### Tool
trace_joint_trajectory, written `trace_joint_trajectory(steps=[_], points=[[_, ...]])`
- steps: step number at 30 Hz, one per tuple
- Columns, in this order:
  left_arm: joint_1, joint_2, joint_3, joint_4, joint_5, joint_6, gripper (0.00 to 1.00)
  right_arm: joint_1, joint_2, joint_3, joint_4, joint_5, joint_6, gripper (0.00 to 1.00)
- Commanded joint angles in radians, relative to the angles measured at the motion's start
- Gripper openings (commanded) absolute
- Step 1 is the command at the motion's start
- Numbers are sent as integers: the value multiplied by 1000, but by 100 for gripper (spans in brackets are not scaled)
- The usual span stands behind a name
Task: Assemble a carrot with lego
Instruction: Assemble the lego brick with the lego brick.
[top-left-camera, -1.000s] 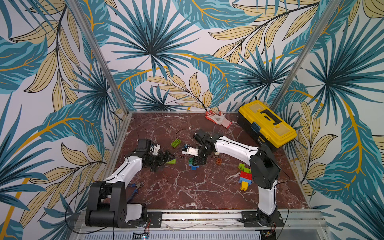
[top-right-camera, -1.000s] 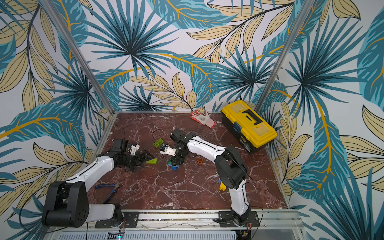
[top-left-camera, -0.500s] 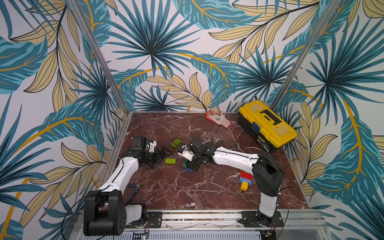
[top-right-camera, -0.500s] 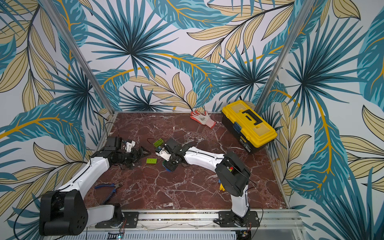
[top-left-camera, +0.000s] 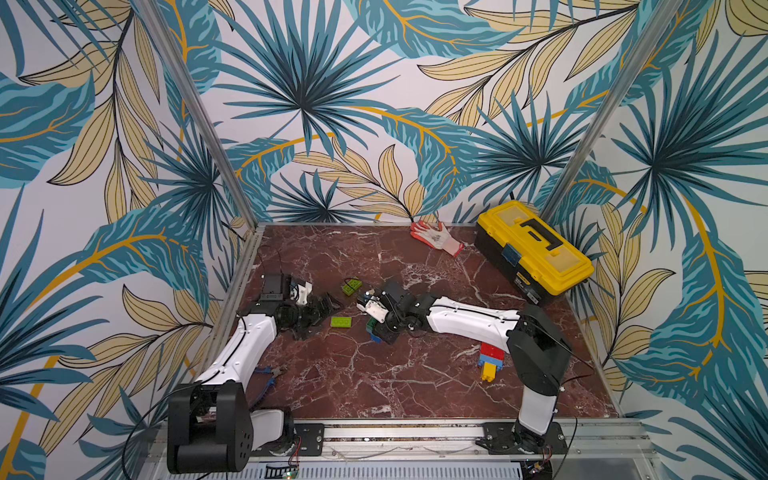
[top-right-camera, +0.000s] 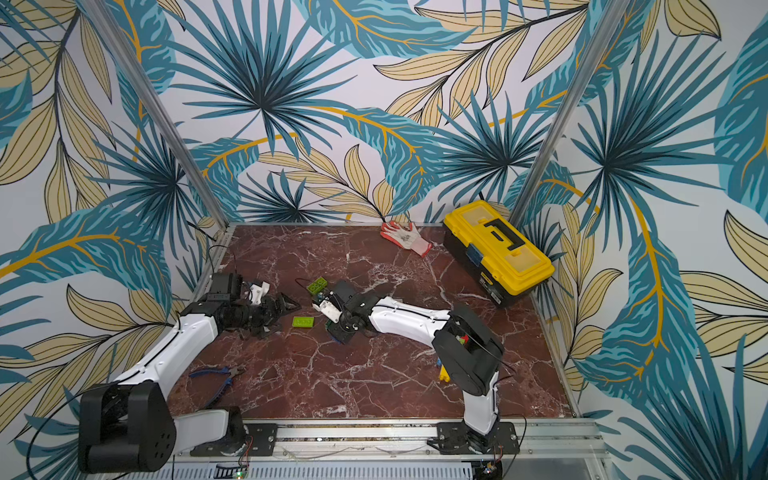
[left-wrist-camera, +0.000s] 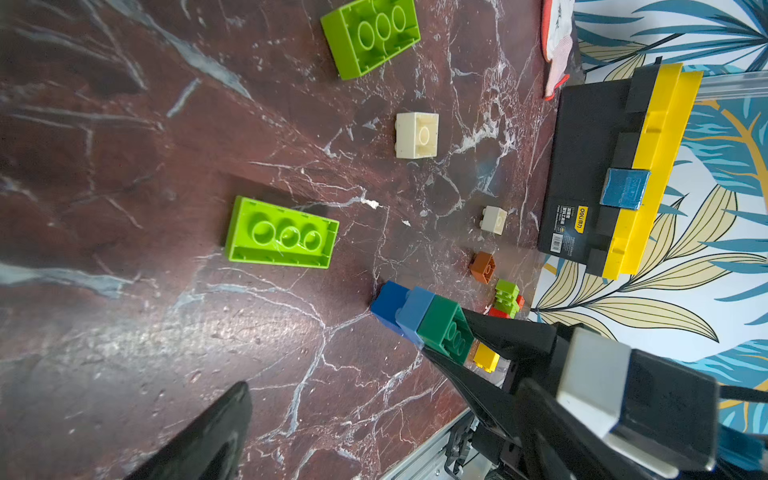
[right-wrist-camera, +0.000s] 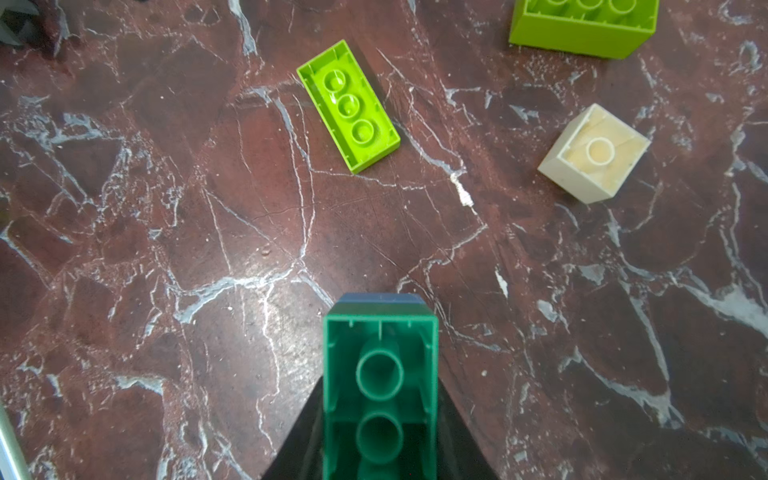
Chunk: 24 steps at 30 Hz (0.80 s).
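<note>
My right gripper (top-left-camera: 376, 328) (right-wrist-camera: 380, 386) is shut on a dark green lego brick (right-wrist-camera: 380, 332) (left-wrist-camera: 444, 336). Blue bricks (left-wrist-camera: 399, 307) are stuck to that brick's far end, low over the marble. A flat lime green brick (top-left-camera: 340, 322) (left-wrist-camera: 282, 239) (right-wrist-camera: 349, 106) lies upside down between the two grippers. My left gripper (top-left-camera: 324, 307) stands open and empty just left of it; both fingers show in the left wrist view. A second lime brick (top-left-camera: 351, 286) (left-wrist-camera: 372, 35) and a cream brick (left-wrist-camera: 417, 135) (right-wrist-camera: 594, 153) lie farther back.
A yellow toolbox (top-left-camera: 536, 245) and a glove (top-left-camera: 436, 237) sit at the back right. A small cream brick (left-wrist-camera: 494, 220) and an orange brick (left-wrist-camera: 483, 267) lie toward the toolbox. A red, blue and yellow stack (top-left-camera: 490, 359) stands by the right arm's base. Pliers (top-right-camera: 216, 374) lie front left.
My right gripper has turned a little, still gripping its stack. My left gripper has risen a little beside the flat lime brick, which still lies free.
</note>
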Motion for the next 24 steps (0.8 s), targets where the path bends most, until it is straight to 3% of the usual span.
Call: trace_joint_trajectory(steps=[1, 16, 19, 20, 21, 24], points=[[12, -27, 18, -10, 13, 23, 99, -5, 62, -66, -163, 51, 2, 33], [17, -38, 18, -15, 15, 26, 99, -5, 48, -8, -144, 26, -16, 58], [19, -39, 18, -15, 16, 27, 99, -5, 19, -27, -115, 16, -13, 69], [18, -39, 18, -14, 16, 27, 99, -4, 7, -38, -100, 18, -15, 78], [19, -39, 18, -14, 16, 27, 99, -5, -9, -50, -86, 19, -17, 99], [20, -41, 18, -15, 14, 27, 99, -6, -80, -79, -50, 17, -28, 99]])
